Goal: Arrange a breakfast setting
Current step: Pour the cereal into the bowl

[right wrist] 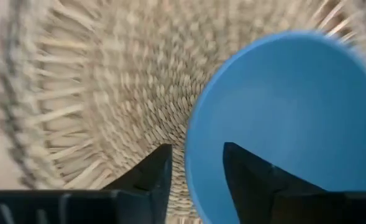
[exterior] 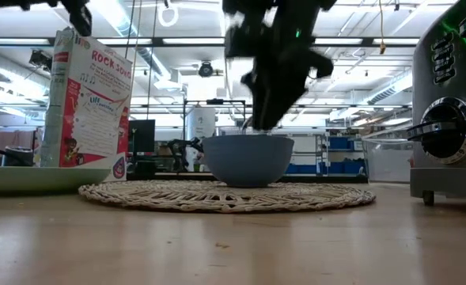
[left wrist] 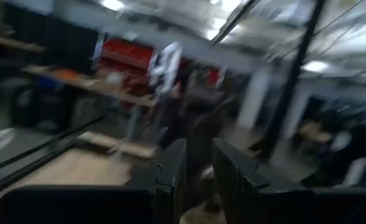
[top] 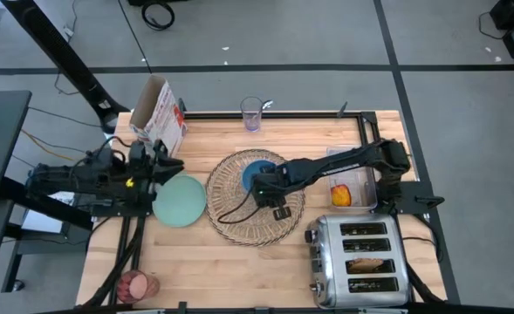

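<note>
High view puts the small blue bowl [top: 255,171] on the round woven wicker placemat [top: 255,197] at table centre, the right gripper [top: 265,185] over its rim, jaws narrowly parted and clear of the bowl's wall. The left gripper [top: 165,162], jaws narrow and empty, hangs above the mint-green plate [top: 179,201]. Around stand a cereal box [top: 158,115], a glass [top: 251,114], a toaster [top: 361,262], and a red-yellow apple [top: 341,195] in a tray [top: 354,178].

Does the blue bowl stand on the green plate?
No, the bowl stands on the wicker placemat; the plate lies bare beside it.
</note>
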Robot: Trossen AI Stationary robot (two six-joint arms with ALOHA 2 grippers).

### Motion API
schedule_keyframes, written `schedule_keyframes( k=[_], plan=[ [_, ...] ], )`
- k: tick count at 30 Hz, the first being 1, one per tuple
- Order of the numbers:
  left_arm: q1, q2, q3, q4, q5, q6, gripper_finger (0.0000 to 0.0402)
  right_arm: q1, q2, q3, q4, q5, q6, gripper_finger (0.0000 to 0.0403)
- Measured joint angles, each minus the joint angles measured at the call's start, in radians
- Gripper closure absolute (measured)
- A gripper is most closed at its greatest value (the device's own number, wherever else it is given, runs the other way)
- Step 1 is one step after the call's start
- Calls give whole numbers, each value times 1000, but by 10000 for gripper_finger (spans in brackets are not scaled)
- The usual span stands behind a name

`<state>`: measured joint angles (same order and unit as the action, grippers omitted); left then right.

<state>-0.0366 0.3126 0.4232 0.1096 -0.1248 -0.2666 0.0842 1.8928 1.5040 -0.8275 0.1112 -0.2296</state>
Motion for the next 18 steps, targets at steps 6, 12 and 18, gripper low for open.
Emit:
schedule_keyframes(
  k=[6,12,18],
  plan=[
    [1,183,254,-202,-137,44,280,17,-132,0,2,51,59,194],
    [13,357,557,-476,-483,43,222,19,-263,0,20,195,128,144],
    [179,542,880,-870,-703,-96,201,7,-366,0,53,290,229,111]
  ],
)
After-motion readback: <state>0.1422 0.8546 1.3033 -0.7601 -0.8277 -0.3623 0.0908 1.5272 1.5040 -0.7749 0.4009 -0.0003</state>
